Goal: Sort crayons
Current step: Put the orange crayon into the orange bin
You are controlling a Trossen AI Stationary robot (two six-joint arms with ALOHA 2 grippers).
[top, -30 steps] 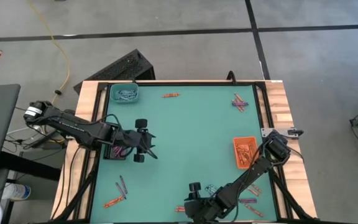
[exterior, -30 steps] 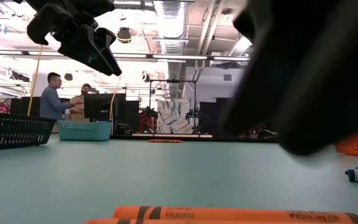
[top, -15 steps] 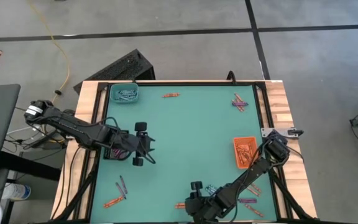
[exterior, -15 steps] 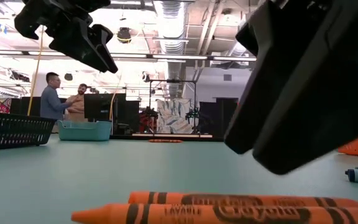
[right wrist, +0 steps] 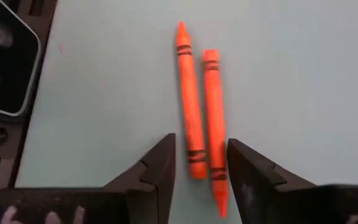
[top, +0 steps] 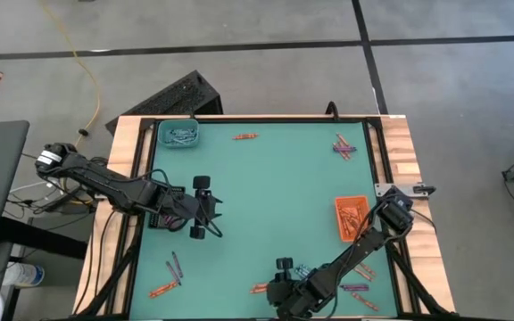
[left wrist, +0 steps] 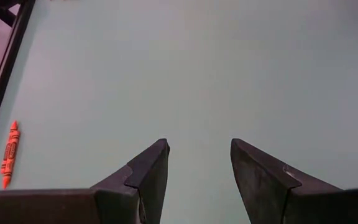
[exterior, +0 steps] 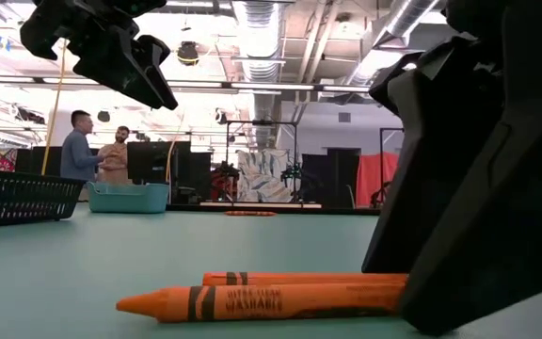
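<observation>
The desk (top: 266, 196) carries a green work surface inside a wooden frame, with both arms reaching over it. The left hand (top: 205, 207) is positioned above the left-centre area of the desk, clear of the surface; in the left wrist view its two fingers (left wrist: 148, 171) stand apart with bare green surface between them and nothing gripped. The right hand (top: 279, 278) is located at the near edge of the desk, lowered to the surface; in the right wrist view its fingers (right wrist: 163, 165) stand apart on either side of two orange crayons (right wrist: 197, 124), which lie side by side, a narrow gap between them, with tips pointing in opposite directions. The pads do not visibly press on either crayon. The low view shows the same pair flat on the desk, just in front of the right hand. A teal tray (top: 178, 135) sits at the far left corner, an orange tray (top: 351, 218) near the right edge, and a black tray (top: 163, 217) beneath the left arm. Further crayons are distributed as follows: one orange crayon (top: 244, 136) near the far edge, a small group (top: 344, 147) at the far right, and a group (top: 169, 276) at the near left.
</observation>
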